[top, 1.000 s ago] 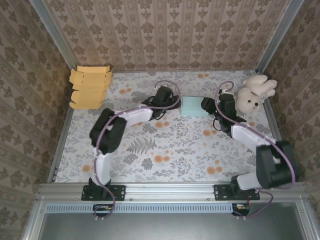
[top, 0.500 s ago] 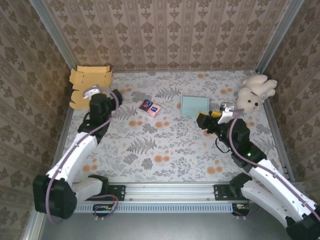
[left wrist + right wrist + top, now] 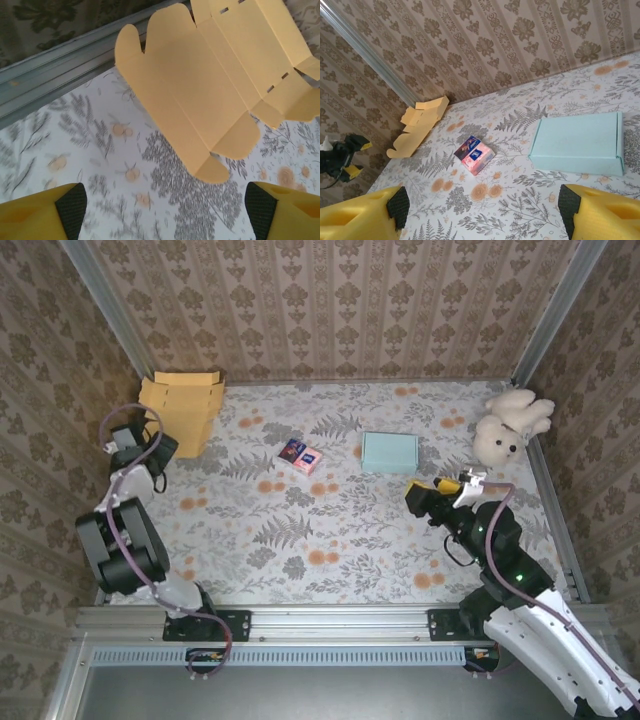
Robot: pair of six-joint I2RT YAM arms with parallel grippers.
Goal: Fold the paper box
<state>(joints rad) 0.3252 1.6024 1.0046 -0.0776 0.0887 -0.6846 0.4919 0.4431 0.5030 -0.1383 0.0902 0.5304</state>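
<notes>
The paper box is a flat tan cardboard cutout (image 3: 180,410) lying unfolded in the back left corner. In the left wrist view, the cutout (image 3: 210,85) fills the upper right. My left gripper (image 3: 148,452) hovers just in front of it at the left edge of the table. Its jaws (image 3: 165,210) are open over bare cloth, and one rounded flap ends just short of them. My right gripper (image 3: 430,490) is open and empty over the right side of the table. From the right wrist, the gripper (image 3: 482,207) looks across the table to the far cutout (image 3: 417,125).
A folded light-blue box (image 3: 389,451) (image 3: 577,142) sits at the back centre-right. A small tissue pack (image 3: 301,456) (image 3: 475,154) lies left of it. A plush teddy bear leans in the back right corner. A metal rail (image 3: 60,60) borders the table's left edge.
Both arms have pulled away from the blue box. The left arm swung left to the cardboard cutout. The right arm drew back on the right side, its jaws widening.
</notes>
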